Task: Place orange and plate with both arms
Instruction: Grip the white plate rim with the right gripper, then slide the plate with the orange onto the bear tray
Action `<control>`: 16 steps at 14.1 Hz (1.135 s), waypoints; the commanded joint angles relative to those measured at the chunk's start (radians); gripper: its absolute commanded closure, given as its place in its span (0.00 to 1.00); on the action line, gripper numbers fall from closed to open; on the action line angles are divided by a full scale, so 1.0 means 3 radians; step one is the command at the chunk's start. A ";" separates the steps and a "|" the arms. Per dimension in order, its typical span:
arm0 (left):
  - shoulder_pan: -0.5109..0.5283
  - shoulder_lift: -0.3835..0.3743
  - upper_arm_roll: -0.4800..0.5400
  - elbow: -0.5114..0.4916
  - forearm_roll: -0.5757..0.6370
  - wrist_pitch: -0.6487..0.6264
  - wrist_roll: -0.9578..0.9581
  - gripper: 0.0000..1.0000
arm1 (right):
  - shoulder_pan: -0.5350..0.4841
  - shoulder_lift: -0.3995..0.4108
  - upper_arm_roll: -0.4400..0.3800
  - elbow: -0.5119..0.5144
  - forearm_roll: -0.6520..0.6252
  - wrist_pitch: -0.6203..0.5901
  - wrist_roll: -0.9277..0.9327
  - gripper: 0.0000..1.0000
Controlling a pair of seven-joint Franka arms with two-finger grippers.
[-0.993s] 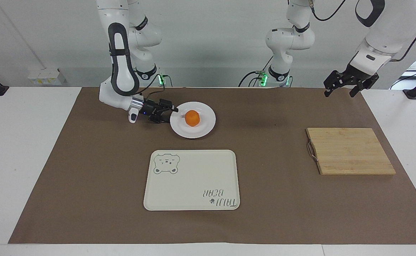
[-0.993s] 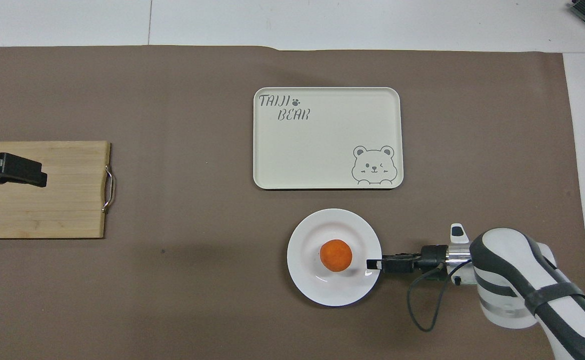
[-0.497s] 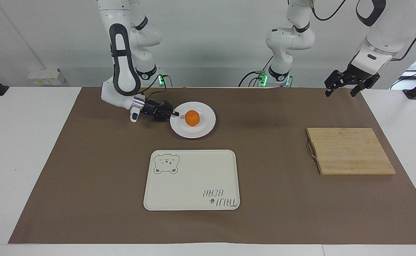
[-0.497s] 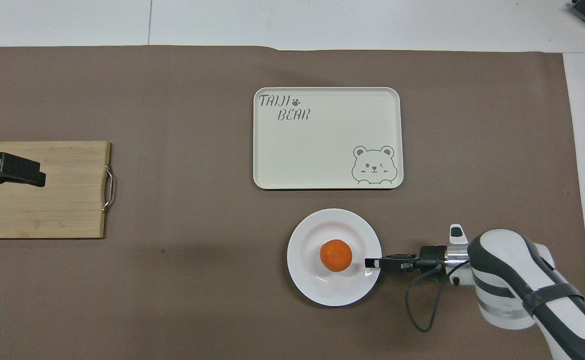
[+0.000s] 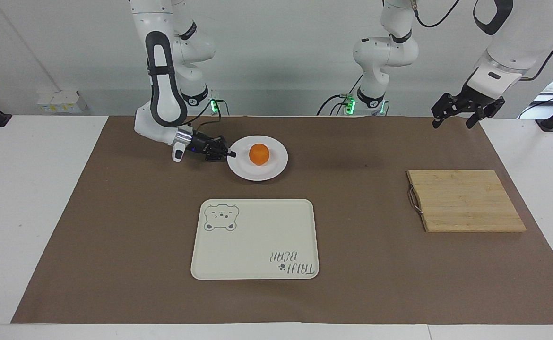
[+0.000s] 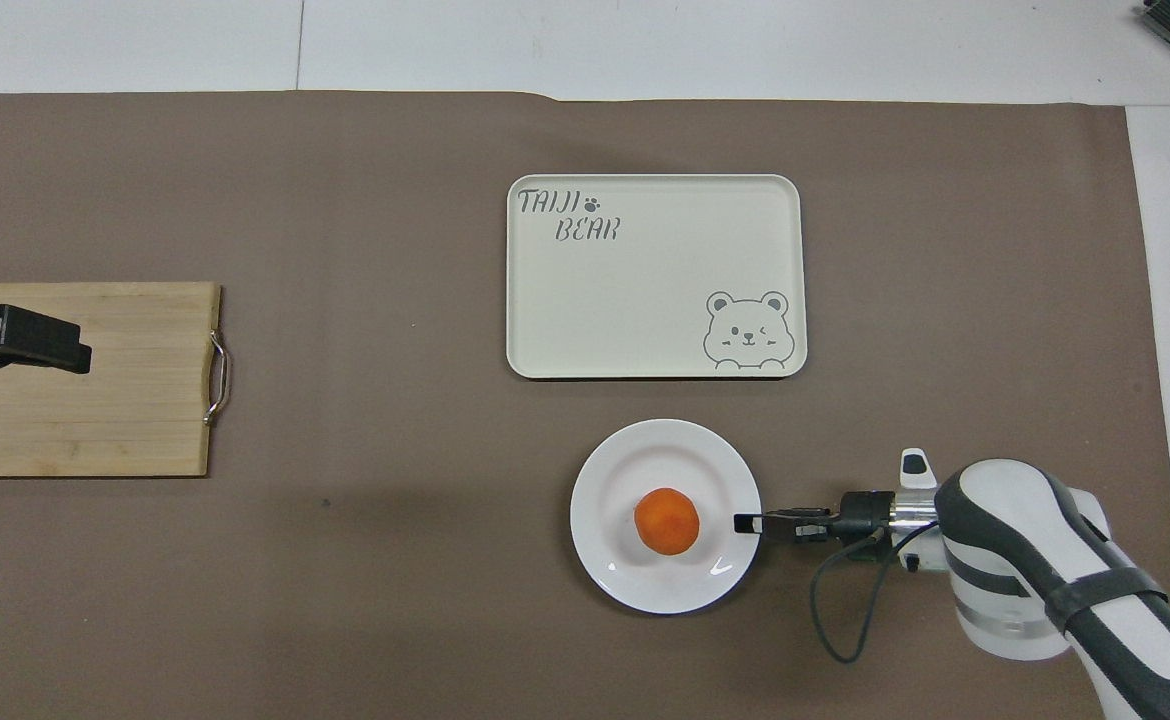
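The orange (image 5: pixel 259 154) (image 6: pixel 666 521) lies in the middle of the white plate (image 5: pixel 276 166) (image 6: pixel 645 592), which sits on the brown mat near the robots. My right gripper (image 5: pixel 231 153) (image 6: pixel 743 523) lies low and level at the plate's edge toward the right arm's end, its fingertips shut on the rim. My left gripper (image 5: pixel 450 123) (image 6: pixel 45 345) hangs open in the air over the wooden cutting board, holding nothing, and the left arm waits.
A cream bear-print tray (image 5: pixel 255 238) (image 6: pixel 655 275) lies farther from the robots than the plate. A wooden cutting board (image 5: pixel 465 200) (image 6: pixel 115 420) with a metal handle lies toward the left arm's end. A brown mat covers the table.
My right gripper's fingers closed onto the plate's rim. The plate with the orange shifted slightly toward the left arm's end. The left arm stayed still.
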 commanded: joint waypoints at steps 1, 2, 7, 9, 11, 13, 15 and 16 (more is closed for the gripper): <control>0.0006 -0.0023 -0.0012 0.0033 0.0064 -0.0067 -0.0038 0.00 | 0.0034 -0.0059 0.0001 -0.0057 0.0191 0.0051 -0.0143 1.00; 0.0006 -0.0023 -0.0012 0.0033 0.0064 -0.0067 -0.0038 0.00 | 0.0034 -0.0059 0.0001 -0.0052 0.0247 0.0030 -0.0138 1.00; 0.0006 -0.0023 -0.0012 0.0033 0.0064 -0.0067 -0.0038 0.00 | 0.0014 -0.0059 0.0001 0.0014 0.0482 -0.0184 0.0045 1.00; 0.0006 -0.0023 -0.0012 0.0033 0.0064 -0.0067 -0.0038 0.00 | -0.0012 -0.0044 0.0001 0.0070 0.0488 -0.0241 0.0122 1.00; 0.0006 -0.0023 -0.0007 0.0033 0.0064 -0.0067 -0.0038 0.00 | -0.0027 -0.0024 0.0001 0.0126 0.0493 -0.0246 0.0178 1.00; 0.0006 -0.0023 -0.0012 0.0033 0.0064 -0.0067 -0.0038 0.00 | -0.0038 -0.0018 0.0001 0.0239 0.0493 -0.0246 0.0382 1.00; 0.0006 -0.0023 -0.0012 0.0033 0.0064 -0.0067 -0.0038 0.00 | -0.0032 -0.0018 -0.0004 0.0382 0.0482 -0.0241 0.0623 1.00; 0.0006 -0.0023 -0.0012 0.0033 0.0064 -0.0067 -0.0038 0.00 | -0.0032 -0.0018 -0.0004 0.0448 0.0442 -0.0241 0.0750 1.00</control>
